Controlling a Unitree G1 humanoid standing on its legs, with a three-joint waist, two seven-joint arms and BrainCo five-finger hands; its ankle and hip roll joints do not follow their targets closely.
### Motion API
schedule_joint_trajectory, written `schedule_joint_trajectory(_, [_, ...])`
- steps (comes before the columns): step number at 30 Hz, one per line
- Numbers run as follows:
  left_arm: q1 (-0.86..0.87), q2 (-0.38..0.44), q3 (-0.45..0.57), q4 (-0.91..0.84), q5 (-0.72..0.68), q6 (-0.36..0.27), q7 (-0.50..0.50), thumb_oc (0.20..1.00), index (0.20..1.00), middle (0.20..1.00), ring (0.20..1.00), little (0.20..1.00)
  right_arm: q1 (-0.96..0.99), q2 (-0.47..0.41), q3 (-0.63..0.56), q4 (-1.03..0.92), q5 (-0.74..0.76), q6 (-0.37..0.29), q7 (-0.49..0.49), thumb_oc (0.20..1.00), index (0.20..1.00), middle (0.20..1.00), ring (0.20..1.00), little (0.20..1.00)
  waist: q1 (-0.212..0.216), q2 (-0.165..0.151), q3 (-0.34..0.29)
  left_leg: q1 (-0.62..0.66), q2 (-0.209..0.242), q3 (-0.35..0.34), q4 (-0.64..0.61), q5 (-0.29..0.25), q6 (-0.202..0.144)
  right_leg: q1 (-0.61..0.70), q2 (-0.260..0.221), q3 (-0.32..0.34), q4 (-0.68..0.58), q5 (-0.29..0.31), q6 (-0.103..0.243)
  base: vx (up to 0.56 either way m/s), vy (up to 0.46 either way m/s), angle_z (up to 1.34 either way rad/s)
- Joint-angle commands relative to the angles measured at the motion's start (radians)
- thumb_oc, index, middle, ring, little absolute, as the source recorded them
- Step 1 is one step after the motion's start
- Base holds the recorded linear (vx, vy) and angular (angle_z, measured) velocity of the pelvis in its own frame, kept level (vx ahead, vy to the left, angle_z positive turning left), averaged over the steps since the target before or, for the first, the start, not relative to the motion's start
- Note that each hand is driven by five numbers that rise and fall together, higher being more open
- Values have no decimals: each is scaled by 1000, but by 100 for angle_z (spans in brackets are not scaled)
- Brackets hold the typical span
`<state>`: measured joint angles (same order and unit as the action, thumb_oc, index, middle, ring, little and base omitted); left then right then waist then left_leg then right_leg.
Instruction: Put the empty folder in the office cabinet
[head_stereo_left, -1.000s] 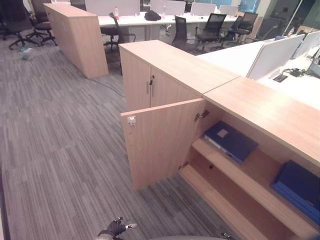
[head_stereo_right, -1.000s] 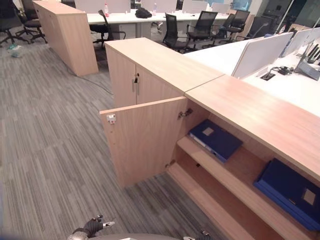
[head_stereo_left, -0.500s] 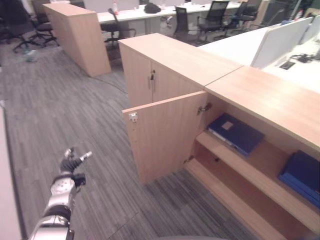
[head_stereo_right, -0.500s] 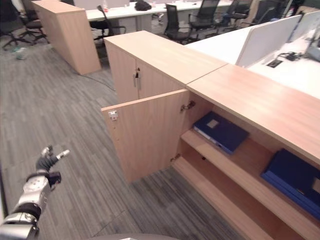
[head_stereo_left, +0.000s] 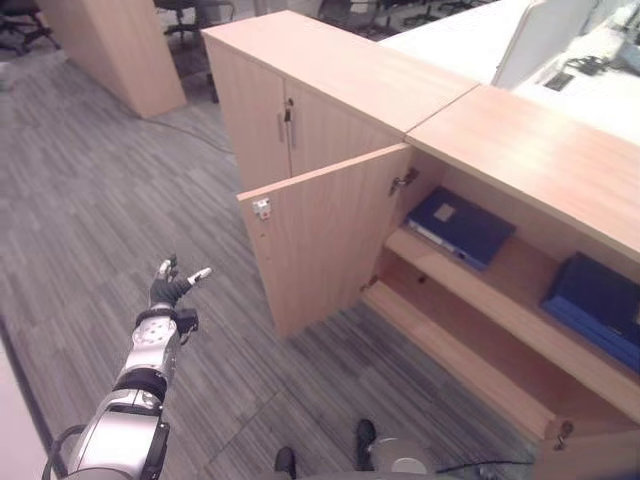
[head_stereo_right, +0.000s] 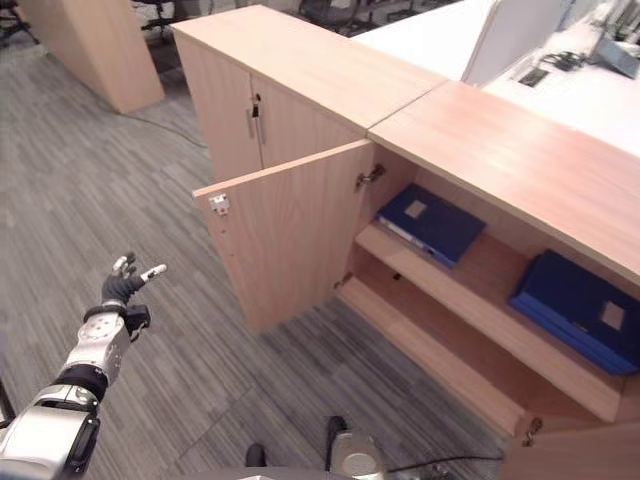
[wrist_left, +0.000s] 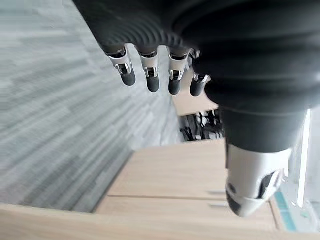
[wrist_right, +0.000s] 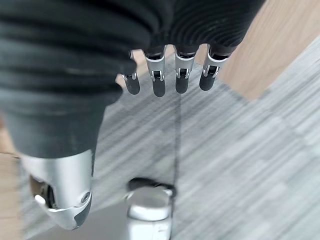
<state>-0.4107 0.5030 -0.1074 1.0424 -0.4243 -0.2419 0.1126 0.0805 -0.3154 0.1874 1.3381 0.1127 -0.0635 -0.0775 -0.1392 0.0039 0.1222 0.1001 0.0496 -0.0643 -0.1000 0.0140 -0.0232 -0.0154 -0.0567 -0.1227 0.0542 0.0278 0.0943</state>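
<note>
Two blue folders (head_stereo_left: 460, 226) (head_stereo_left: 598, 308) are already lying flat on the upper shelf (head_stereo_left: 520, 320) of the open office cabinet (head_stereo_left: 520, 160). The cabinet door (head_stereo_left: 325, 245) is standing ajar at about ten o'clock of them. The left hand (head_stereo_left: 172, 287) is hovering over the carpet (head_stereo_left: 90, 200) with fingers spread wide and empty; the right hand (wrist_right: 170, 75) is hanging relaxed, holding nothing. The placing looks done; shutting the door is probably next.

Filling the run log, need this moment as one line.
left hand: open, raised over carpet, apart from cabinet door | right hand: open, empty | door: open | blue folders: on shelf
</note>
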Motion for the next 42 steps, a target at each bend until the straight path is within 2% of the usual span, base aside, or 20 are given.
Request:
schedule_joint_trajectory(1, [-106, 17, -4, -7, -7, -63, -5, 1000, 1000, 1000, 1000, 1000, -14, -17, -11, 13, 49, -22, -5, 1000, 1000, 1000, 1000, 1000, -20, -10, -60, 106, -9, 52, 54, -120, -55, -28, -28, 15, 18, -21, 50, 122, -67, 11])
schedule_joint_trajectory(2, [-107, 17, -5, -6, -7, -64, -5, 1000, 1000, 1000, 1000, 1000, -14, -18, -12, 13, 49, -22, -5, 1000, 1000, 1000, 1000, 1000, -21, -9, -60, 105, -8, 51, 55, -121, -55, -27, -27, 14, 17, -22, 49, 116, -82, 27])
schedule_joint_trajectory(3, [-114, 11, -13, -3, -4, -65, -6, 1000, 1000, 1000, 1000, 1000, -14, -24, -12, 13, 46, -24, -5, 1000, 1000, 1000, 1000, 1000, -26, -6, -62, 98, 7, 59, 74, -116, -74, -15, -26, 5, 7, -30, 42, 25, -133, 30])
schedule_joint_trajectory(4, [-154, 1, -45, -9, -5, -62, -12, 1000, 1000, 1000, 1000, 1000, -31, -57, -14, 6, 44, -25, -10, 1000, 1000, 1000, 1000, 1000, -28, -22, -31, -19, 32, 96, 295, -15, -138, 23, -36, -20, -18, -30, 20, 20, -131, 30])
schedule_joint_trajectory(5, [-155, 1, -46, -9, -5, -62, -13, 1000, 1000, 1000, 1000, 1000, -32, -57, -14, 6, 44, -25, -10, 1000, 1000, 1000, 1000, 1000, -29, -22, -31, -24, 32, 94, 303, -18, -138, 23, -35, -21, -19, -30, 19, -32, -137, 24])
schedule_joint_trajectory(6, [-162, 3, -48, -9, -7, -62, -12, 1000, 1000, 1000, 1000, 1000, -45, -67, -12, 6, 42, -24, -14, 1000, 1000, 1000, 1000, 1000, -21, -33, -25, -54, 30, 97, 374, -5, -142, 39, -37, -18, -31, -29, 13, 42, -74, 25])
schedule_joint_trajectory(7, [-167, 3, -51, 2, -1, -60, -13, 1000, 1000, 1000, 1000, 1000, -52, -75, -11, 7, 39, -22, -13, 1000, 1000, 1000, 1000, 1000, -19, -39, -24, -70, 45, 108, 398, 2, -141, 49, -41, -17, -40, -34, 10, 95, -80, 12])
schedule_joint_trajectory(8, [-172, 2, -56, 12, 2, -58, -14, 1000, 1000, 1000, 1000, 1000, -52, -82, -9, 4, 39, -21, -10, 1000, 1000, 1000, 1000, 1000, -15, -45, -25, -83, 69, 127, 397, 7, -135, 66, -45, -9, -52, -40, 12, 192, -33, 0])
schedule_joint_trajectory(9, [-173, 8, -69, 17, 12, -56, -16, 1000, 1000, 1000, 1000, 1000, -54, -96, -5, -24, 46, -26, -8, 1000, 1000, 1000, 1000, 1000, -2, -55, -30, -105, 88, 141, 331, -6, -119, 83, -51, 1, -68, -44, 19, 223, -12, -5])
schedule_joint_trajectory(11, [-170, 17, -75, 17, 26, -52, -21, 1000, 1000, 1000, 1000, 1000, -52, -100, -3, -39, 51, -29, -7, 1000, 1000, 1000, 1000, 1000, 15, -59, -32, -100, 69, 130, 275, -21, -105, 98, -47, 16, -83, -45, 23, 182, -9, -23])
schedule_joint_trajectory(12, [-173, 27, -86, 32, 40, -43, -25, 1000, 1000, 1000, 1000, 1000, -60, -107, 9, -39, 48, -34, -16, 1000, 1000, 1000, 1000, 1000, 44, -53, -34, -149, 35, 70, 186, 13, -94, 116, -24, 34, -103, -48, 26, 138, -16, -34])
schedule_joint_trajectory(13, [-177, 46, -80, 38, 42, -49, -32, 1000, 1000, 1000, 1000, 1000, -72, -97, 13, -47, 52, -35, -9, 1000, 1000, 1000, 1000, 1000, 50, -52, -38, -132, 25, 39, 133, 14, -93, 122, -17, 58, -107, -50, 29, 134, -19, -28])
schedule_joint_trajectory(20, [-163, 69, -81, 37, 59, -42, -39, 1000, 1000, 1000, 1000, 1000, -42, -55, 37, -68, 58, -45, 10, 1000, 1000, 1000, 1000, 1000, 44, -39, -72, -28, 17, 27, 39, 13, -78, 158, -15, 88, -115, -57, 34, 135, 36, -45])
schedule_joint_trajectory(25, [-150, 93, -69, 32, 68, -40, -43, 1000, 1000, 1000, 1000, 1000, -29, -20, 60, -83, 49, -44, 21, 1000, 1000, 1000, 1000, 1000, 40, -38, -80, 7, 16, 53, 19, 0, -68, 158, -21, 103, -124, -47, 46, 47, 61, -8])
schedule_joint_trajectory(27, [-144, 115, -54, 39, 76, -39, -45, 1000, 1000, 1000, 1000, 1000, -12, 3, 86, -89, 23, -39, 34, 1000, 1000, 1000, 1000, 1000, 41, -43, -86, 20, 14, 83, 13, -17, -59, 146, -26, 111, -131, -37, 61, 33, 67, -14])
schedule_joint_trajectory(42, [-169, 154, -70, 83, 112, -29, -64, 1000, 1000, 1000, 1000, 1000, -7, -7, 63, -94, 28, -30, 46, 1000, 1000, 1000, 1000, 1000, 23, -64, -80, 30, -1, 130, 13, -54, -32, 120, -58, 148, -126, -20, 94, 20, 63, -17])
